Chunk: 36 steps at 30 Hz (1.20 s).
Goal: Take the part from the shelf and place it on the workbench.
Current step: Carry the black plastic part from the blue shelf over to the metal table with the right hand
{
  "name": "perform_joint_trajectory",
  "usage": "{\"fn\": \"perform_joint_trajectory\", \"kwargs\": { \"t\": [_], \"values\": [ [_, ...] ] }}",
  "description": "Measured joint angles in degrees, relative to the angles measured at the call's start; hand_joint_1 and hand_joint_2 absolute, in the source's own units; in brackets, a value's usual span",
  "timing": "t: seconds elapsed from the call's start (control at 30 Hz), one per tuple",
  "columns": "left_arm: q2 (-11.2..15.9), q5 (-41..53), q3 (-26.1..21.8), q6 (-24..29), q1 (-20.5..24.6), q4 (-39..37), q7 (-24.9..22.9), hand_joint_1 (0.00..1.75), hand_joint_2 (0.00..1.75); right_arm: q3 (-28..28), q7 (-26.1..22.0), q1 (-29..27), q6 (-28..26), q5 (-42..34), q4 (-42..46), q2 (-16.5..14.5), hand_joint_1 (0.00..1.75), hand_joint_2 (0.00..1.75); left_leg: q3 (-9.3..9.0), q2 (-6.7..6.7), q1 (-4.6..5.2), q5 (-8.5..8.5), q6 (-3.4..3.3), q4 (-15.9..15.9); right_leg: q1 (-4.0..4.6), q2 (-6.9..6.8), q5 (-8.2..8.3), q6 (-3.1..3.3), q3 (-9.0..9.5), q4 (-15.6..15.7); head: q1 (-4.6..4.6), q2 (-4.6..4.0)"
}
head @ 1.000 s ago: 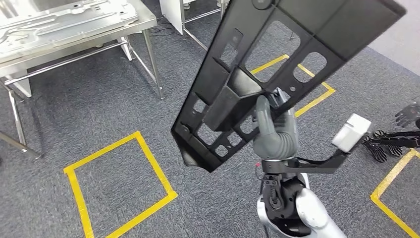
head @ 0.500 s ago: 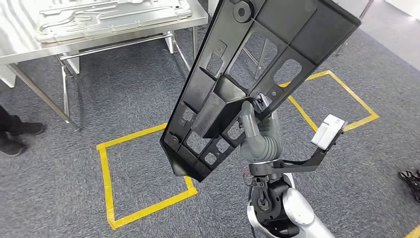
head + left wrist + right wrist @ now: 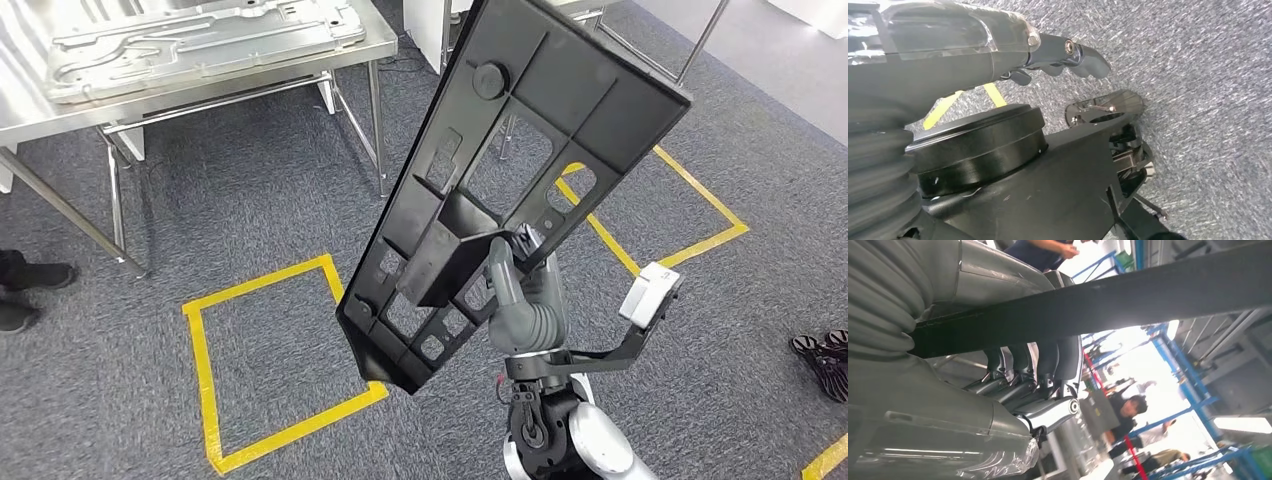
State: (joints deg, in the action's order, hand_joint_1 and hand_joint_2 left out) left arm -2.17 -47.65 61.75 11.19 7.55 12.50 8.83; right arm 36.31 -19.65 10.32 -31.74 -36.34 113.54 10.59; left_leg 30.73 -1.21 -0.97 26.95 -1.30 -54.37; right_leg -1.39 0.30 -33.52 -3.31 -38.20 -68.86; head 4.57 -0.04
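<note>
Head view: my right hand (image 3: 522,300) grips the black panel (image 3: 520,130) tilted above grey carpet (image 3: 250,210); left hand's (image 3: 1068,55) state unclear.

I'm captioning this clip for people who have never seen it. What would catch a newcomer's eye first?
First, the long black part, held up tilted in the middle of the head view by the right robot hand, which grips it near its lower half. Next, the yellow tape squares on the grey carpet below it. Then the steel workbench at upper left, with a metal panel lying on it.
</note>
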Motion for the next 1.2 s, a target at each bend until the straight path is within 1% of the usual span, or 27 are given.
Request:
{"fn": "perform_joint_trajectory", "kwargs": {
  "t": [0.07, 0.1, 0.13, 0.17, 0.23, 0.3, 0.33, 0.4, 0.43, 0.47, 0.5, 0.53, 0.57, 0.6, 0.63, 0.73, 0.77, 0.8, 0.87, 0.93, 0.97, 1.0, 1.03, 1.07, 1.13, 1.17, 1.2],
  "values": [
    [0.0, 0.0, 0.0, 0.0, 0.0, 0.0, 0.0, 0.00, 1.75, -0.2, 0.0, -0.4, 0.0, 0.0, 0.3, 0.2, 1.75, 1.75, -0.44, -0.09, -0.57, 1.07, 1.05, -0.7, -0.70, 0.11, 4.39, -0.97, 2.88, 6.9, 0.07, 0.00],
    [0.0, 0.0, 0.0, 0.1, 0.1, 0.0, 0.0, 0.00, 1.75, -0.2, 0.0, -0.6, 0.0, 0.1, 0.4, 0.3, 1.75, 1.75, -0.52, -0.17, -0.69, 1.70, 1.63, -1.2, -0.89, 0.33, 5.74, -1.10, 4.29, 10.0, 0.27, 0.00],
    [0.0, 0.1, 0.0, 0.2, 0.1, 0.0, 0.0, 0.00, 1.75, -0.4, 0.0, -0.8, 0.0, 0.1, 0.5, 0.4, 1.75, 1.75, -0.54, -0.29, -0.72, 2.22, 2.11, -1.6, -0.95, 0.50, 6.17, -0.83, 5.18, 11.7, 0.39, 0.00],
    [0.0, 0.1, 0.0, 0.3, 0.1, 0.0, 0.0, 0.00, 1.75, -0.5, -0.1, -1.1, 0.1, 0.1, 0.7, 0.5, 1.75, 1.75, -0.54, -0.44, -0.67, 2.62, 2.49, -1.8, -0.85, 0.64, 5.74, -0.24, 5.43, 12.0, 0.30, 0.00],
    [-0.1, 0.2, 0.0, 0.7, 0.1, 0.0, 0.1, 0.00, 1.75, -0.9, -0.1, -1.6, 0.1, 0.0, 1.0, 0.7, 1.75, 1.75, -0.81, -0.63, -0.74, 3.18, 3.05, -1.8, -0.70, 0.50, 5.08, 1.33, 5.58, 11.7, -0.32, 0.00],
    [-0.2, 0.3, 0.0, 1.0, 0.2, 0.0, 0.3, 0.00, 1.75, -1.3, -0.1, -2.1, 0.2, -0.1, 1.6, 0.9, 1.75, 1.75, -0.30, 0.27, -0.83, 4.17, 3.46, -3.5, -0.65, 0.24, 4.42, 2.36, 6.17, 11.6, -1.11, 0.00],
    [-0.2, 0.3, 0.0, 1.1, 0.2, 0.0, 0.4, 0.00, 1.75, -1.5, -0.1, -2.4, 0.3, -0.2, 1.9, 1.0, 1.75, 1.75, 1.13, 0.84, -0.81, 5.24, 3.53, -6.3, -0.62, 0.05, 4.08, 2.76, 6.62, 11.7, -1.45, 0.00],
    [-0.4, 0.4, 0.0, 1.2, 0.2, 0.0, 0.4, 0.00, 1.75, -1.8, -0.1, -3.0, 0.5, -0.4, 2.3, 1.2, 1.75, 1.75, 6.39, 1.43, -0.71, 7.80, 3.42, -14.9, -0.38, -0.27, 3.20, 3.25, 7.55, 11.7, -2.08, 0.00],
    [-0.5, 0.4, 0.0, 1.2, 0.0, 0.0, 0.4, 0.00, 1.75, -1.9, -0.1, -3.3, 0.5, -0.4, 2.3, 1.3, 1.75, 1.75, 9.15, 1.43, -0.66, 8.39, 3.28, -18.7, -0.25, -0.37, 2.67, 3.33, 8.10, 11.7, -2.22, 0.00],
    [-0.6, 0.4, 0.0, 1.2, -0.1, 0.0, 0.4, 0.00, 1.75, -2.0, 0.0, -3.7, 0.5, -0.5, 2.4, 1.4, 1.75, 1.75, 11.11, 1.41, -0.59, 7.86, 3.08, -20.6, -0.14, -0.41, 2.08, 3.34, 8.77, 11.7, -2.32, 0.00],
    [-0.6, 0.5, 0.0, 1.2, -0.2, 0.0, 0.4, 0.00, 1.75, -2.2, 0.0, -3.9, 0.6, -0.5, 2.5, 1.5, 1.75, 1.75, 11.94, 1.40, -0.49, 6.04, 2.80, -20.1, -0.07, -0.41, 1.41, 3.30, 9.60, 11.7, -2.37, 0.00],
    [-0.7, 0.5, 0.0, 1.3, -0.3, 0.0, 0.3, 0.00, 1.75, -2.3, 0.0, -4.1, 0.6, -0.5, 2.6, 1.6, 1.75, 1.75, 11.64, 1.39, -0.35, 3.21, 2.44, -17.4, -0.03, -0.40, 0.67, 3.19, 10.56, 11.7, -2.39, 0.00],
    [-0.7, 0.5, 0.0, 1.3, -0.4, 0.0, 0.3, 0.00, 1.75, -2.4, 0.0, -4.3, 0.6, -0.5, 2.7, 1.7, 1.75, 1.75, 10.71, 1.46, -0.17, 0.35, 2.05, -13.8, -0.04, -0.39, -0.14, 3.02, 11.53, 11.7, -2.43, 0.00],
    [-0.8, 0.5, 0.0, 1.3, -0.4, 0.0, 0.3, 0.00, 1.75, -2.5, 0.0, -4.4, 0.7, -0.5, 2.8, 1.8, 1.75, 1.75, 9.67, 1.66, 0.14, -1.63, 1.72, -10.8, 0.02, -0.34, -0.86, 2.73, 12.33, 11.9, -2.54, 0.00],
    [-0.8, 0.6, 0.0, 1.3, -0.4, 0.0, 0.3, 0.00, 1.75, -2.6, 0.0, -4.5, 0.8, -0.5, 3.0, 1.8, 1.75, 1.75, 8.58, 1.86, 0.43, -2.36, 1.36, -8.4, 0.03, -0.31, -1.44, 2.36, 12.95, 12.2, -2.66, 0.00],
    [-1.0, 0.6, 0.0, 1.3, -0.3, 0.0, 0.3, 0.00, 1.75, -2.9, 0.0, -4.8, 0.9, -0.5, 3.3, 2.2, 1.75, 1.75, 6.79, 1.91, 0.86, -0.29, 0.55, -6.0, -0.05, -0.39, -1.64, 1.11, 14.16, 12.7, -2.96, 0.00],
    [-1.0, 0.6, 0.0, 1.3, -0.3, 0.0, 0.3, 0.00, 1.75, -3.0, 0.0, -4.8, 0.9, -0.5, 3.4, 2.3, 1.75, 1.75, 6.20, 1.71, 0.78, 0.23, 0.29, -5.6, -0.10, -0.48, -1.16, 0.78, 14.01, 11.7, -2.84, 0.00],
    [-1.1, 0.6, 0.0, 1.3, -0.4, 0.0, 0.3, 0.00, 1.75, -3.0, 0.0, -4.8, 0.9, -0.5, 3.5, 2.4, 1.75, 1.75, 5.38, 1.56, 0.66, 0.70, -0.02, -5.3, -0.13, -0.51, -0.52, 0.51, 13.05, 9.5, -2.64, 0.00],
    [-1.2, 0.7, 0.0, 1.4, -0.4, 0.0, 0.4, 0.00, 1.75, -3.2, 0.0, -4.8, 0.9, -0.5, 3.7, 2.7, 1.75, 1.75, 3.35, 1.40, 0.54, 1.83, -0.55, -4.6, -0.12, -0.52, -0.58, 0.19, 8.68, 2.5, -2.03, 0.00],
    [-1.4, 0.7, 0.0, 1.4, -0.5, 0.0, 0.4, 0.00, 1.75, -3.4, 0.0, -5.0, 1.0, -0.5, 3.7, 2.9, 1.75, 1.75, 1.29, 1.31, 0.71, 3.24, -0.93, -4.3, 0.06, -0.46, -3.73, 0.15, 3.39, -3.4, -1.46, 0.00],
    [-1.4, 0.7, 0.0, 1.4, -0.5, 0.0, 0.3, 0.00, 1.75, -3.5, 0.0, -5.1, 1.0, -0.5, 3.7, 3.0, 1.75, 1.75, 0.16, 1.22, 0.88, 4.05, -1.05, -4.2, 0.24, -0.44, -5.50, 0.32, 1.46, -4.5, -1.19, 0.00],
    [-1.4, 0.7, 0.0, 1.4, -0.6, 0.0, 0.3, 0.00, 1.75, -3.5, 0.0, -5.2, 1.0, -0.5, 3.7, 3.0, 1.75, 1.75, -1.05, 1.12, 1.08, 4.88, -1.15, -4.1, 0.49, -0.42, -6.47, 0.65, 0.22, -4.2, -0.89, 0.00],
    [-1.4, 0.7, 0.0, 1.4, -0.6, 0.0, 0.3, 0.00, 1.75, -3.5, 0.0, -5.2, 1.0, -0.5, 3.7, 3.1, 1.75, 1.75, -2.33, 1.05, 1.34, 5.74, -1.22, -4.0, 0.84, -0.38, -5.93, 1.18, -0.37, -2.5, -0.57, 0.00],
    [-1.5, 0.7, 0.0, 1.4, -0.6, 0.0, 0.4, 0.00, 1.75, -3.6, 0.0, -5.3, 1.1, -0.5, 3.7, 3.1, 1.75, 1.75, -3.61, 1.02, 1.60, 6.62, -1.28, -3.9, 1.33, -0.28, -3.43, 2.01, -0.55, 0.2, -0.29, 0.00],
    [-1.7, 0.6, 0.0, 1.4, -0.6, 0.0, 0.4, 0.00, 1.75, -3.7, 0.0, -5.5, 1.3, -0.5, 3.7, 3.1, 1.75, 1.75, -5.67, 0.90, 1.91, 8.20, -1.20, -3.6, 2.59, 0.45, 4.51, 3.99, -0.62, 5.8, -0.41, 0.00],
    [-1.9, 0.5, 0.0, 1.4, -0.6, 0.0, 0.5, 0.00, 1.75, -3.8, 0.1, -5.5, 1.5, -0.5, 3.7, 3.1, 1.75, 1.75, -6.44, 0.82, 1.92, 8.92, -1.05, -3.2, 3.05, 0.80, 7.20, 4.70, -0.40, 7.6, -0.54, 0.00],
    [-2.0, 0.4, 0.0, 1.4, -0.6, 0.0, 0.5, 0.00, 1.75, -3.8, 0.2, -5.4, 1.7, -0.4, 3.7, 3.1, 1.75, 1.75, -7.09, 0.74, 1.91, 9.22, -0.85, -3.1, 3.36, 1.07, 8.35, 5.14, -0.03, 8.6, -0.69, 0.00]
  ]
}}
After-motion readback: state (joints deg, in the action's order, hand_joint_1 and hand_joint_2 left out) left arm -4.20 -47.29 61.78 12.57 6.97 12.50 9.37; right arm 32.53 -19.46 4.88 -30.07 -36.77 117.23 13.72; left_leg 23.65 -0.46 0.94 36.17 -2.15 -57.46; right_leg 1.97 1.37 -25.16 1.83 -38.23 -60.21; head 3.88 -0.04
